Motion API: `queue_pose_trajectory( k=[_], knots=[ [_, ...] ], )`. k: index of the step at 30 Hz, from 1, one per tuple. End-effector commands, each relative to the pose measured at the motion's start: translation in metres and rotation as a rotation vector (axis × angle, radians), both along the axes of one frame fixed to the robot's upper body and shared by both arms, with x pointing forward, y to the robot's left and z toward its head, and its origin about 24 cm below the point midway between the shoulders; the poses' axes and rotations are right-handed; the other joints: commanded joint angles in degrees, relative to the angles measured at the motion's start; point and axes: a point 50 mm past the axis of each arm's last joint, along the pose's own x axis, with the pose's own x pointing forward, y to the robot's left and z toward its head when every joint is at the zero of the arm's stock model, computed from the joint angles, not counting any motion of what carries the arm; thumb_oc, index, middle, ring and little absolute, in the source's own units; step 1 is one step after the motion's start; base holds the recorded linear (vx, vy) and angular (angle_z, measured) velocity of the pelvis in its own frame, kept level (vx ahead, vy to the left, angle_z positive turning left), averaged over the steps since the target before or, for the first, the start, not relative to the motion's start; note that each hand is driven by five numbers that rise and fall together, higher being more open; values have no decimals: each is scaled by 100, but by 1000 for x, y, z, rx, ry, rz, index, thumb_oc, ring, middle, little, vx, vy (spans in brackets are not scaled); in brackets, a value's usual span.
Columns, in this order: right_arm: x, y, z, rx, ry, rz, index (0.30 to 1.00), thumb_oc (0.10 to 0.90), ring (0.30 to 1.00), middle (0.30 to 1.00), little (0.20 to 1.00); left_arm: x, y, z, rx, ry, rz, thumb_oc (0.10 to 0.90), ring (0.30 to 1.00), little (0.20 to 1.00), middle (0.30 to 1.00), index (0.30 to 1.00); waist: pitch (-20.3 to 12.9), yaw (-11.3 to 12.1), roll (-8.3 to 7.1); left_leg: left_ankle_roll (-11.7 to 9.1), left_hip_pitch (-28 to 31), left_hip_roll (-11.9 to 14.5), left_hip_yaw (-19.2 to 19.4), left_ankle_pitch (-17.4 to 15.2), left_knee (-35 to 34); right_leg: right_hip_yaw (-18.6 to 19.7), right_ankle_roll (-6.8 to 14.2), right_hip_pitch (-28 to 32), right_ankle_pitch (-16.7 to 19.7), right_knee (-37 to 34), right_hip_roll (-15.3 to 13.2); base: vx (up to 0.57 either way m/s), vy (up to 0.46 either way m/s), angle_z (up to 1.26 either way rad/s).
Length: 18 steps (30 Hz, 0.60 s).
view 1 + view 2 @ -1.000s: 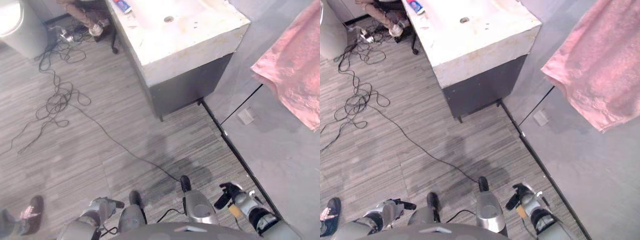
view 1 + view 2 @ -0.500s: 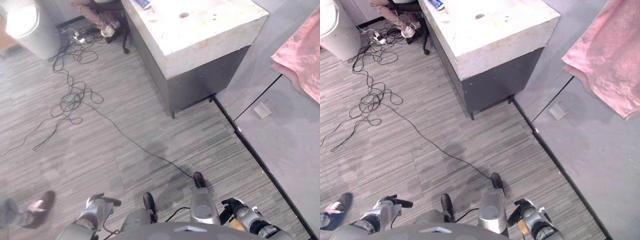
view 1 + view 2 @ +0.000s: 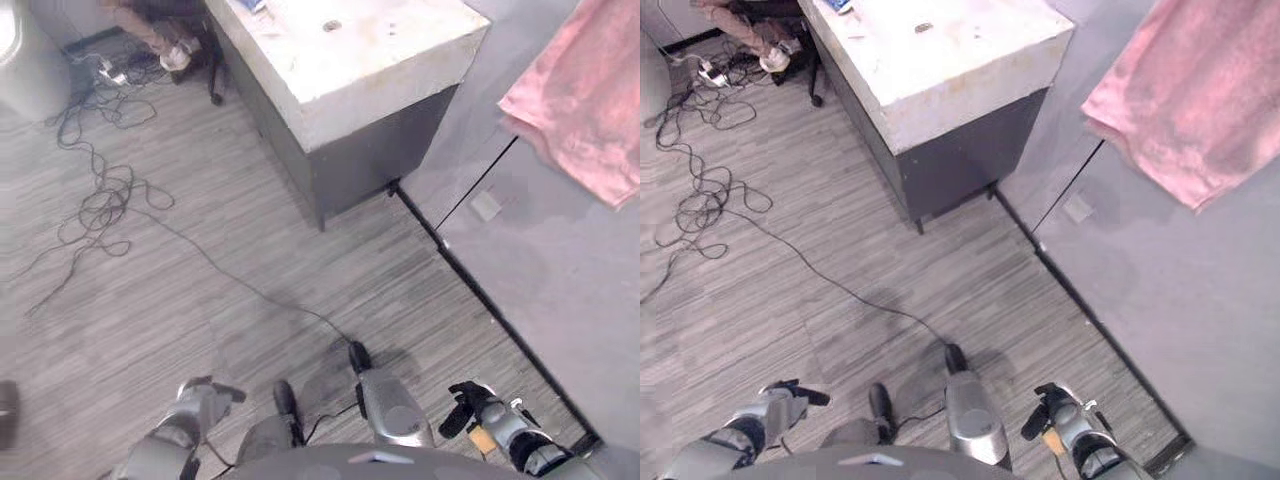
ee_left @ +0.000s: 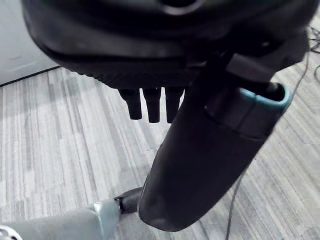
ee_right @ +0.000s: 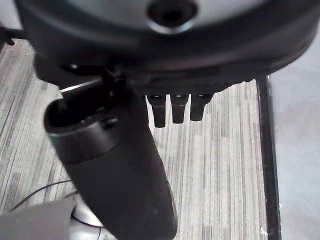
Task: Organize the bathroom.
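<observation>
A grey plank floor (image 3: 200, 300) is lying before a vanity block (image 3: 350, 70); a pink towel (image 3: 585, 100) is hanging. Left hand (image 4: 150, 102) and right hand (image 5: 172, 107) are hanging apparently relaxed, holding nothing.

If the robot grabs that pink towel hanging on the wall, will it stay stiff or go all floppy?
Probably floppy: the pink towel hangs in soft folds with a wavy lower edge against the grey wall. It looks like fuzzy cloth, so likely light and not slippery. Pulled by one corner, it would probably droop and might slide off whatever holds it, which is out of view.
</observation>
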Motion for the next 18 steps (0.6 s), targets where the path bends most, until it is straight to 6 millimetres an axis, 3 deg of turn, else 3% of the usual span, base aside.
queue_pose_trajectory(
  k=[1,3,4,5,6,7,8,9,10,11,12,13,14,15,18],
  knots=[
    [-6,-7,-1,-27,22,3,900,800,900,900,900,-8,25,4,113,15,35,800,900,900,900,900,-250,-189,-283,190,-536,-276,52,72,2350,130,-197,-49,544,-264,104,158,-119,35],
    [-9,-7,-2,-26,35,0,900,800,900,900,900,-8,25,4,119,20,39,800,900,900,900,900,-258,-131,-399,123,-1066,-168,-238,404,3313,216,-354,12,522,-208,136,81,-59,44],
    [-9,-7,-2,-28,36,-2,900,800,900,900,900,-9,25,4,120,24,42,800,900,900,900,900,-254,-114,-414,133,-1184,-109,-281,424,3390,244,-382,23,494,-165,158,145,26,28],
    [-9,-8,-2,-34,36,-12,900,800,900,900,900,-13,26,3,121,35,49,800,900,900,900,900,-264,-113,-410,141,-1137,135,-251,505,3002,299,-409,67,394,-80,227,108,46,15],
    [-9,-8,-2,-34,36,-12,900,800,900,900,900,-13,26,3,121,35,49,800,900,900,900,900,-264,-113,-410,141,-1137,135,-251,505,3002,299,-409,67,394,-80,227,161,133,-33],
    [-10,-10,-2,-41,34,-21,900,800,900,900,900,-16,26,2,122,45,47,800,900,900,900,900,-300,-150,-368,157,-951,319,-236,560,2408,352,-385,57,309,-14,278,213,312,-44],
    [-10,-12,-1,-55,24,-29,900,800,900,900,900,-20,27,0,117,52,57,800,900,900,900,900,-339,-190,-211,42,-587,630,-395,906,1095,515,-313,52,193,1,405,213,312,-44],
    [-10,-12,-1,-55,24,-29,900,800,900,900,900,-20,27,0,117,52,57,800,900,900,900,900,-339,-190,-211,42,-587,630,-395,906,1095,515,-313,52,193,1,405,282,584,-32],
    [1,-14,4,-69,-18,-43,900,800,900,900,900,-16,27,2,115,29,52,800,900,900,900,900,-261,-97,-10,-295,-606,1047,-904,1656,173,951,-140,136,90,-147,439,227,484,-27],
    [7,-14,7,-75,-31,-30,900,800,900,900,900,-15,27,2,116,22,60,800,900,900,900,900,-210,-31,15,-312,-699,1062,-1101,1681,152,1074,-63,177,48,-155,348,249,517,-27],
    [8,-14,7,-77,-35,-27,900,800,900,900,900,-14,27,3,116,21,61,800,900,900,900,900,-197,-15,15,-302,-720,1041,-1142,1652,167,1094,-43,185,40,-152,314,204,258,-9],
    [14,-12,9,-69,-55,-26,900,800,900,900,900,-14,27,2,125,24,55,800,900,900,900,900,-140,46,35,-294,-738,1021,-981,1298,182,1014,102,139,-28,-47,78,188,230,0],
    [19,-12,11,-59,-72,-21,900,800,900,900,900,-12,25,3,129,21,42,800,900,900,900,900,-103,-13,82,-261,-639,974,-445,905,272,832,182,87,-17,1,-189,201,241,-4],
    [20,-12,12,-56,-78,-25,900,800,900,900,900,-10,25,3,132,24,30,800,900,900,900,900,-116,-28,98,-216,-615,921,-328,717,272,779,207,15,8,42,-279,192,247,-5],
    [27,-9,14,-40,-92,2,900,800,900,900,900,-10,26,4,154,39,2,800,900,900,900,900,-69,85,92,-112,-745,557,-350,382,459,573,349,-166,161,164,-610,222,247,16]
  ],
)
